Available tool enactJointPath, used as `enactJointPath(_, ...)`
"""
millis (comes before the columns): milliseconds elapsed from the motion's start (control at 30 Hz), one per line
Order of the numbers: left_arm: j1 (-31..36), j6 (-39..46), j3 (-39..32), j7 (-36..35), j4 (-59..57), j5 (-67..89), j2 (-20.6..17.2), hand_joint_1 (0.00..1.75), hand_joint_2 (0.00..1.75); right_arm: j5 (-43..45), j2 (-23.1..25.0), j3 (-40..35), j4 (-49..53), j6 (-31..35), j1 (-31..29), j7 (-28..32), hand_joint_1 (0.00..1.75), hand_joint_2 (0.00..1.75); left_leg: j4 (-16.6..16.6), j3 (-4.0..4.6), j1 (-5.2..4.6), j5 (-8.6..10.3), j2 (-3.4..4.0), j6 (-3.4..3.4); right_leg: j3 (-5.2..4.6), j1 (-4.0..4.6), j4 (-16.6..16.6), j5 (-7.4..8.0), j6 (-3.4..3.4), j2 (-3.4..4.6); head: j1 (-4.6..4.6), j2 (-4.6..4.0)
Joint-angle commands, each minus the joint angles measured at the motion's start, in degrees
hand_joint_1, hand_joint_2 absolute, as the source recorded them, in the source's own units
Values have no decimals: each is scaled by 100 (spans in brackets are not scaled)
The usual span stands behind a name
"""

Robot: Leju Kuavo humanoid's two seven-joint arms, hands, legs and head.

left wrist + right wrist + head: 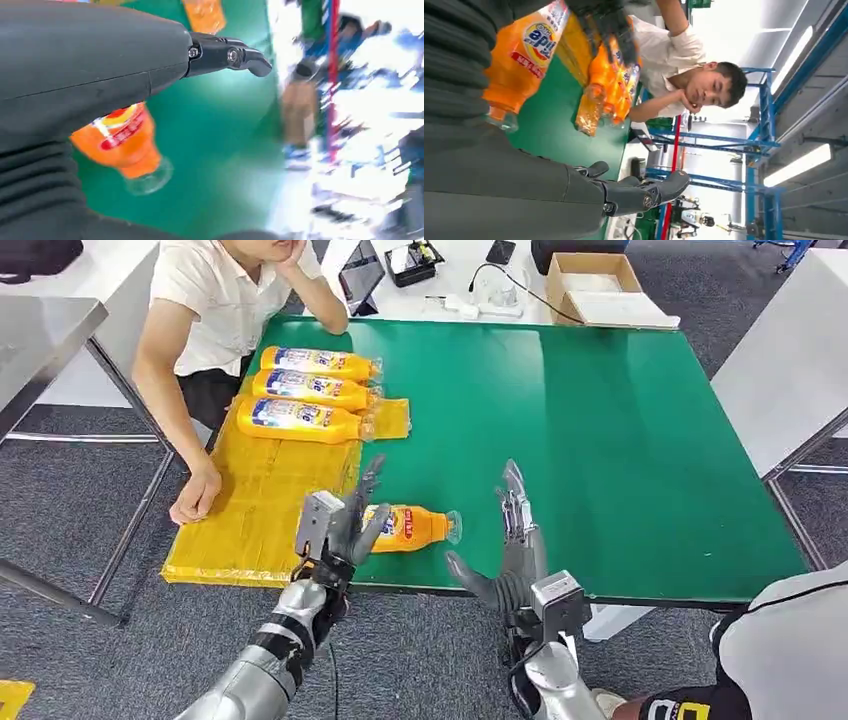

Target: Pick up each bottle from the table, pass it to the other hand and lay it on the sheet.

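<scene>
The left hand [345, 525] is open beside the base of the near bottle [415, 527], not holding it, while the right hand [515, 540], released with fingers spread, stands just right of its cap.

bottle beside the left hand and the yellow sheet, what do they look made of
Bottle: likely clear glossy plastic, since orange liquid shows through and the neck end is see-through, with a printed label. Sheet: probably thin plastic film or bubble wrap; it looks crinkled and slightly shiny, though the texture is unclear.
</scene>
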State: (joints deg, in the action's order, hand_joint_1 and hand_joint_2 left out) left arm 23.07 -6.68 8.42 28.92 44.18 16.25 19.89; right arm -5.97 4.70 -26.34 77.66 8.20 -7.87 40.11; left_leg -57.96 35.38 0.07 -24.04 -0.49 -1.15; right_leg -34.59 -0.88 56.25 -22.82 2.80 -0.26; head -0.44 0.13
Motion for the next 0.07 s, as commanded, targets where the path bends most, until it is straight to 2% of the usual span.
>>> enactJointPath(33,-760,740,894,484,1656,-635,-292,0,175,-9,-195,67,159,132,196,-11,0,175,2,-19,1,-13,8,6,16,3,0,-11,-10,6,0,0)
enactJointPath(67,-760,740,894,484,1656,-635,-292,0,175,-9,-195,67,159,132,196,-11,0,175,4,-13,1,-9,12,5,9,2,-3,-6,-8,10,0,0)
